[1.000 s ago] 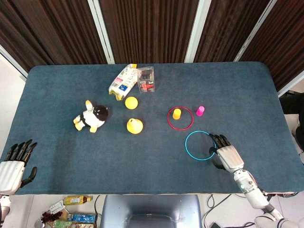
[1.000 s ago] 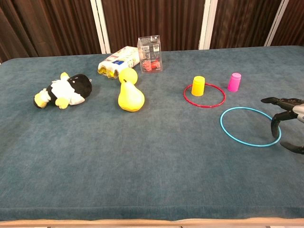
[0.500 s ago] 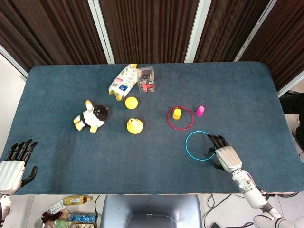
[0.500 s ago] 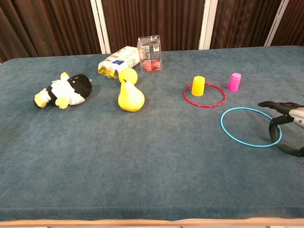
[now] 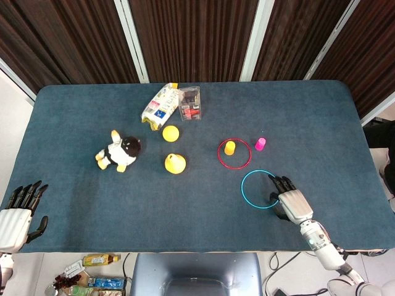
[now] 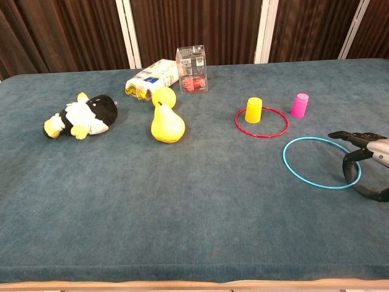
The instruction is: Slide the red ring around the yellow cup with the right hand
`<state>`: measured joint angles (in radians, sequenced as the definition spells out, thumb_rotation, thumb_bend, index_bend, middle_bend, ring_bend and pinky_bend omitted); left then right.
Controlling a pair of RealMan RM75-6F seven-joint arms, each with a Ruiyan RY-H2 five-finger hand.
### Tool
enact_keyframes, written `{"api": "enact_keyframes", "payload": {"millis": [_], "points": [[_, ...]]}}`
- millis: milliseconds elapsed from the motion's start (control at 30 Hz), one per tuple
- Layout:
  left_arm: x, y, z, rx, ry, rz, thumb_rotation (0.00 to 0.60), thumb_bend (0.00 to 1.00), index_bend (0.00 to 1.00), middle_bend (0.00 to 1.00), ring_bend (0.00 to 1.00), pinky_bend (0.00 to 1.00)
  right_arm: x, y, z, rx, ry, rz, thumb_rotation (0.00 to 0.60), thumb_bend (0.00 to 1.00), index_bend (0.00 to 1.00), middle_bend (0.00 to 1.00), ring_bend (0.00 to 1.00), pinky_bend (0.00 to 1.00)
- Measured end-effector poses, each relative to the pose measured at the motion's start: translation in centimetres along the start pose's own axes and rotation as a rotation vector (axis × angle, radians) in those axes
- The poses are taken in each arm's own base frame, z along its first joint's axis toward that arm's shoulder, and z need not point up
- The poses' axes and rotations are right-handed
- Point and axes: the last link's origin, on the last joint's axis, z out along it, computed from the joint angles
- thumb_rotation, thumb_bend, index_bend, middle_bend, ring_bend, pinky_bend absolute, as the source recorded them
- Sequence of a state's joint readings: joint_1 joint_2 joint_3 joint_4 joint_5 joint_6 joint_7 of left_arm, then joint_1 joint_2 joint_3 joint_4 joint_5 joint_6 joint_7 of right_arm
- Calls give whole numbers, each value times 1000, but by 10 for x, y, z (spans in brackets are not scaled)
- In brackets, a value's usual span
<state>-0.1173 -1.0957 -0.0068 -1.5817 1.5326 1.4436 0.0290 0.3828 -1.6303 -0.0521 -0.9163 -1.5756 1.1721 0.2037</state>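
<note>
The red ring [image 5: 234, 164] [image 6: 261, 134] lies flat on the blue table, encircling the small yellow cup [image 5: 229, 147] [image 6: 253, 110], which stands at the ring's left inner side. My right hand [image 5: 289, 198] [image 6: 363, 152] sits low at the table's near right, fingers apart and empty, its fingertips at the right rim of a cyan ring [image 5: 259, 189] [image 6: 321, 162]. It is well below and right of the red ring. My left hand [image 5: 17, 213] rests open off the table's near left corner, in the head view only.
A pink cup [image 5: 260, 143] [image 6: 299, 104] stands just right of the red ring. A yellow pear [image 5: 175, 163], a yellow ball [image 5: 171, 132], a plush toy [image 5: 118, 151], a snack bag [image 5: 160, 106] and a clear box [image 5: 189, 103] occupy the table's left-centre and back.
My right hand has moved left and toward the near table edge by a small amount. The cyan ring has shifted slightly with it. The red ring and yellow cup have not moved.
</note>
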Motion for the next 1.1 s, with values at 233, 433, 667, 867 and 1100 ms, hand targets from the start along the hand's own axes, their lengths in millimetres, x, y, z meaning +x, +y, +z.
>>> {"api": "enact_keyframes", "payload": {"millis": [233,433,667,867,1100], "points": [[0,0,0,-3,-1,0,600,468,0,0,0,64,-2,-2,1,6,3,5,600,509,742,67,0,0],[1,0,-1,-2,1,-1,600,467,0,0,0,65,-3,-2,1,7,3,7,600,548,795,93,0,0],[1,0,-1,-2,2,0,600,466,0,0,0,65,-4,-3,2,10,13,12,600,567,867,119,0,0],[2,0,-2,-4,5,-7,600,467,0,0,0,73,-5,-4,4,13,26,17,600,567,915,139,0,0],[3,-1,-2,-5,8,-10,600,466,0,0,0,72,-4,-5,5,16,37,16,600,567,930,149,0,0]]}}
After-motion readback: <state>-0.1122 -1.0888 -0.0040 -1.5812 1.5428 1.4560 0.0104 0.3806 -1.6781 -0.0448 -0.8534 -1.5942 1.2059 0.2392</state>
